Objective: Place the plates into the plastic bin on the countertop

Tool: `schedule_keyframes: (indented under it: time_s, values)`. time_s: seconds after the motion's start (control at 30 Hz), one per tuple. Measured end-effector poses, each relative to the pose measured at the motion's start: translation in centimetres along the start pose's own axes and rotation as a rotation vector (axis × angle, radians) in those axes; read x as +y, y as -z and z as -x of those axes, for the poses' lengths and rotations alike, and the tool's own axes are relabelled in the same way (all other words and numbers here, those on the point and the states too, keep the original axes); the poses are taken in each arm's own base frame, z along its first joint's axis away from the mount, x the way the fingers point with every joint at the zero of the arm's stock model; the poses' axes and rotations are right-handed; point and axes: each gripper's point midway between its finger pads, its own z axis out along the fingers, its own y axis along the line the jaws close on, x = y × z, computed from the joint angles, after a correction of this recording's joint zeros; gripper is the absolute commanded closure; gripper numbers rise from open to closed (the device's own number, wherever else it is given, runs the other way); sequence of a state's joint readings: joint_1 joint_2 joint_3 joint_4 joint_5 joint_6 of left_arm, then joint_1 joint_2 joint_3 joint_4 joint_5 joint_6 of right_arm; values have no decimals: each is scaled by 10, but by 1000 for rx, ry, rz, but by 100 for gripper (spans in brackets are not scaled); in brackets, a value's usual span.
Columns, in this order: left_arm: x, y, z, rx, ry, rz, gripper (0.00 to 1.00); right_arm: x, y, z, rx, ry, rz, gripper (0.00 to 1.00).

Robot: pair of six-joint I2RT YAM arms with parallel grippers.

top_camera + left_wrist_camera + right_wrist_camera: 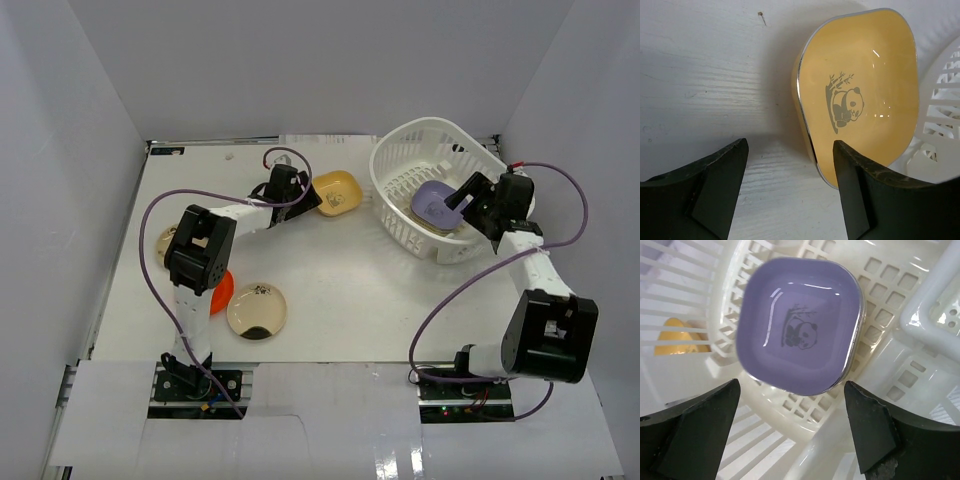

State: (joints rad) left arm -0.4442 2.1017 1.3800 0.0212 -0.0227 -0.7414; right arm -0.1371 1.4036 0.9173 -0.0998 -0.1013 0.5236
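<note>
Plates first: the purple plate (pixel 800 322) lies flat on the floor of the plastic bin (pixel 393 190), panda print up. Your right gripper (pixel 790 385) hangs over it inside the bin, jaws spread wide and holding nothing. Just left of the bin, on the countertop (pixel 350 280), sits the yellow plate (pixel 860 90), close to the bin's wall. Your left gripper (pixel 790 144) is open and empty on the plate's side away from the bin; whether its right finger (pixel 860 200) touches the rim is unclear. A cream plate (pixel 257 310), an orange plate (pixel 222 290) and a tan plate (pixel 165 240) lie well left of the bin, the last two partly hidden by your left arm.
</note>
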Motion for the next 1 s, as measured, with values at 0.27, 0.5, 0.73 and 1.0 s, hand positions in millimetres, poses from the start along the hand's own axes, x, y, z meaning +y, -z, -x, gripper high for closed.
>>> schedule_keyframes:
  time_s: [0.27,0.5,0.73,1.0]
  values:
    - [-5,-18,1,2,40,-12,82,58,64,20,-159,96,183,12]
    - [9,0,-8,8,37,15,100,128,88,-35,-79,305,360,10]
    - [20,102,-15,-21,8,5,100,188,97,-88,50,516,473,10]
    - [-52,199,-5,-106,-67,-294,100,227,86,-136,157,638,500,40]
